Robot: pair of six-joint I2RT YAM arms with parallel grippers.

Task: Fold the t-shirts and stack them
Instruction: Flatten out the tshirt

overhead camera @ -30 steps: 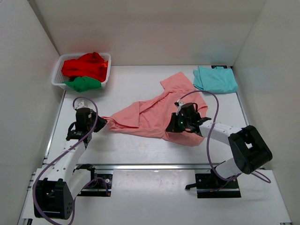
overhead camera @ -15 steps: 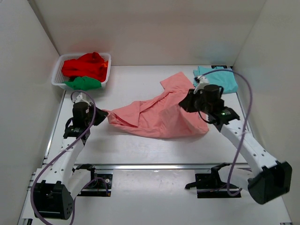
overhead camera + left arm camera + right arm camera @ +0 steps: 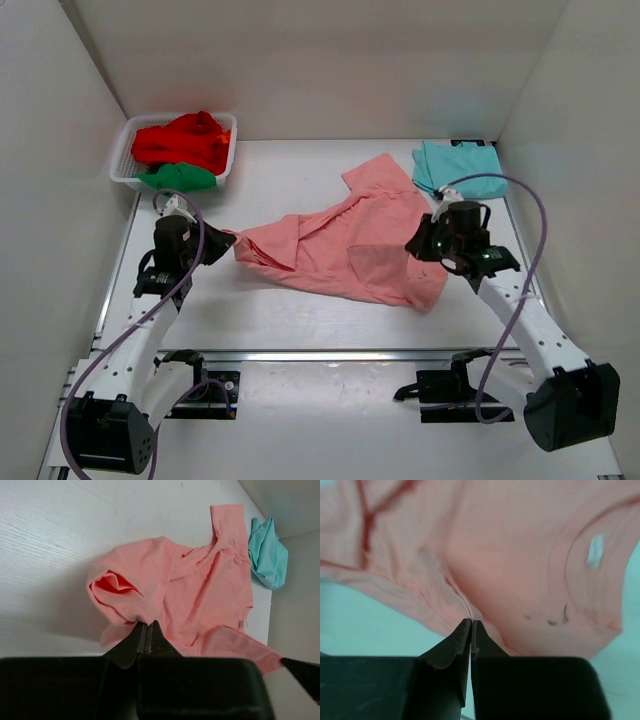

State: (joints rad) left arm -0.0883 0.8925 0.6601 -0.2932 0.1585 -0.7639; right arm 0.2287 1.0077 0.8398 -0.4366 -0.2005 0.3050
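Grip: I've L gripper (image 3: 224, 243) & R gripper (image 3: 424, 242) clamped on pink tee (image 3: 345, 250).
Done: teal tee (image 3: 462, 170) looks folded.
Left: pink, red tee (image 3: 185, 140), green tee (image 3: 178, 178).

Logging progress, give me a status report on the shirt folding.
Left claw shut on salmon-pink t-shirt. Right claw shut on it too. Shirt crumpled, unfolded. Teal t-shirt far right, not obstructing.

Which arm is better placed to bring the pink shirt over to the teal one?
Likely the right. The right gripper is shut on the salmon-pink shirt on the side toward the teal shirt; the left gripper pinches its opposite end.
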